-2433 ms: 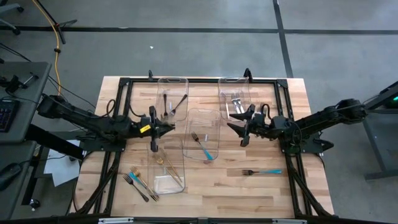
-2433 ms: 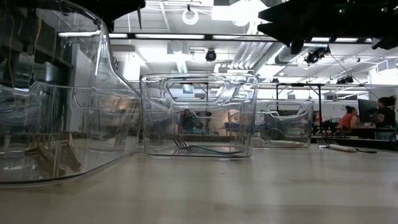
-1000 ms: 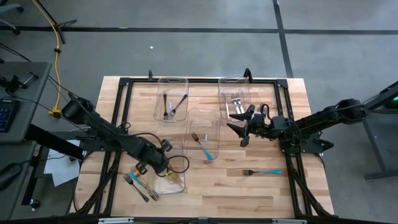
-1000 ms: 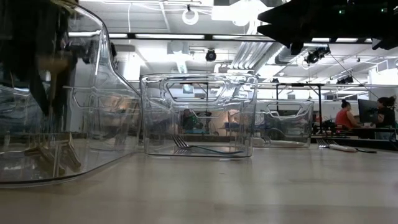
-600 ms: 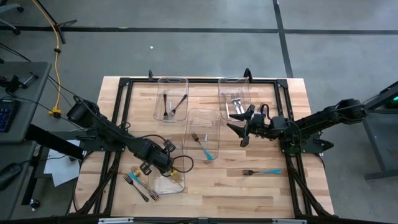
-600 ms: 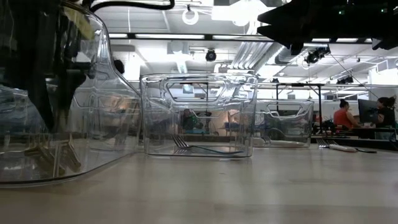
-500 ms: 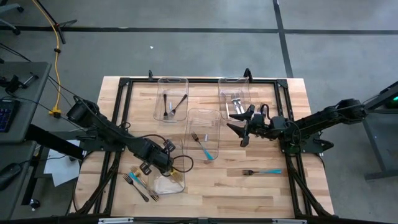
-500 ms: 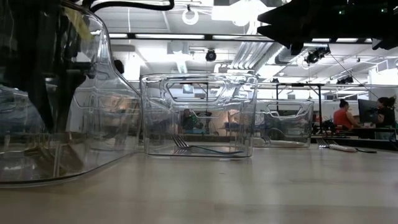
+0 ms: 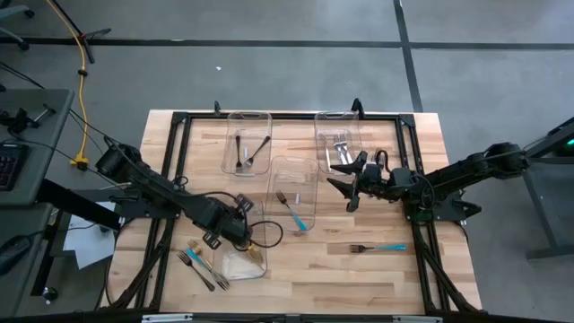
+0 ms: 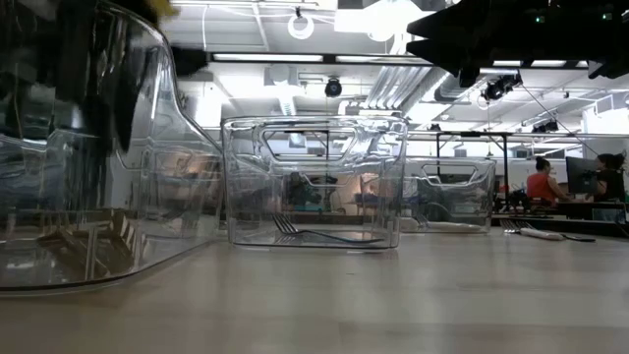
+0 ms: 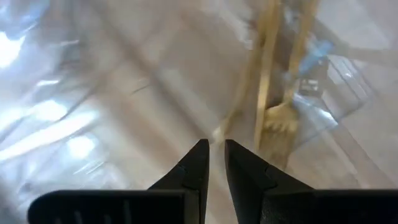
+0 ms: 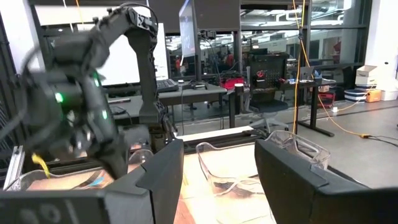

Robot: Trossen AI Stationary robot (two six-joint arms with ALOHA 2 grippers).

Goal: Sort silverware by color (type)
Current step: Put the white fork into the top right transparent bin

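Observation:
My left gripper [image 9: 246, 235] [image 11: 214, 144] hangs over the clear near-left bin [image 9: 263, 269], pointing steeply down. Its fingertips stand a narrow gap apart with nothing between them. Gold forks [image 9: 254, 254] [image 11: 281, 116] lie on that bin's floor just beyond the fingertips. A teal-handled fork [image 9: 292, 209] lies in the middle bin, black utensils [image 9: 245, 152] in the far-left bin, and silver ones [image 9: 340, 148] in the far-right bin. My right gripper [image 9: 339, 178] [image 12: 219, 162] waits open, held level above the table right of the middle bin.
Another teal-handled fork [image 9: 378, 248] lies loose on the wood near the right. A few forks [image 9: 201, 264] lie loose left of the near-left bin. A black frame [image 9: 269, 116] runs round the table. A cable [image 9: 267, 235] loops beside my left wrist.
My left gripper has come down over the near-left bin; in the low view its dark shape behind the bin wall has sunk. The right arm has kept still.

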